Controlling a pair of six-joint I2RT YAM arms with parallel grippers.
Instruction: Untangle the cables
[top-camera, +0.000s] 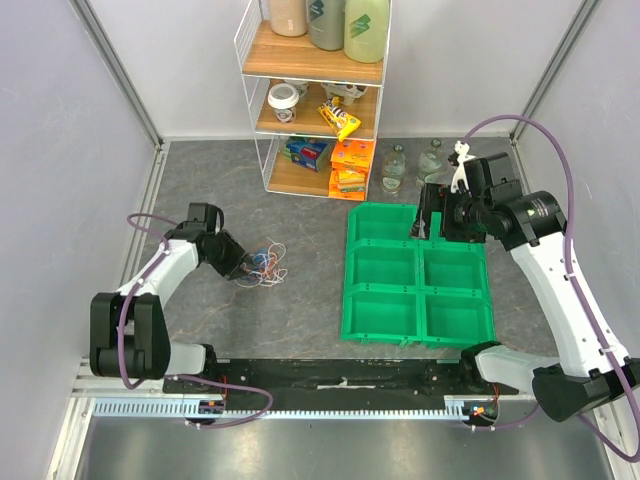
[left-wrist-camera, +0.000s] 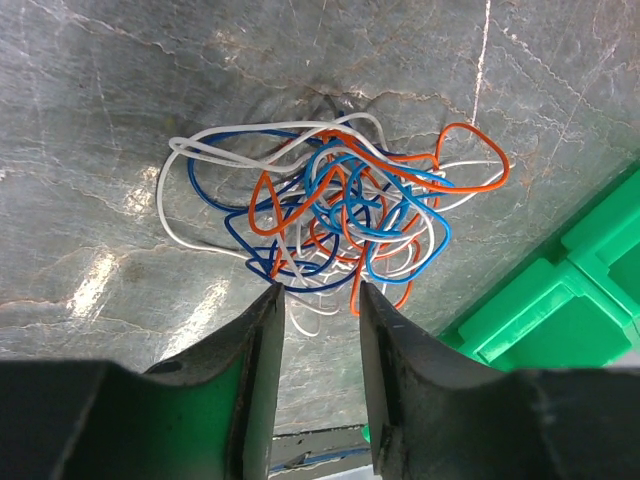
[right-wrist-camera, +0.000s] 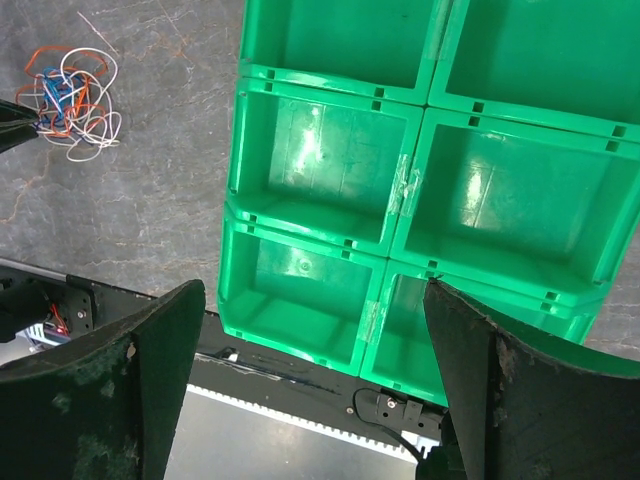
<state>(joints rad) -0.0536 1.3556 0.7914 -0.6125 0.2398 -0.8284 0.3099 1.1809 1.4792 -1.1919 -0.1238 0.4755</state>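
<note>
1. Grey marbled tabletop (top-camera: 300, 315) fills the scene, with a wire shelf (top-camera: 312, 105) at upper centre of the top view.
2. The cables (top-camera: 262, 265) (left-wrist-camera: 330, 200) (right-wrist-camera: 70, 100) lie on it left of centre in one white, orange and blue tangle, well apart from the green bins (top-camera: 418, 285) (right-wrist-camera: 405, 190).
3. The left gripper (top-camera: 240, 268) (left-wrist-camera: 320, 295) sits at the tangle's edge with its jaws partly apart, pinching nothing.
4. The right gripper (top-camera: 428, 222) (right-wrist-camera: 312, 290) hangs over the bins at right, spread wide and empty.

Approach: bare table (top-camera: 200, 190) in front of & behind cables (top-camera: 266, 262) is open. Left gripper (left-wrist-camera: 320, 292) occupies tangle's near-L side. To R: strip of free tabletop, then green bin block (top-camera: 418, 300). Wire shelf (top-camera: 310, 100) & bottles (top-camera: 413, 165) block rear centre.
</note>
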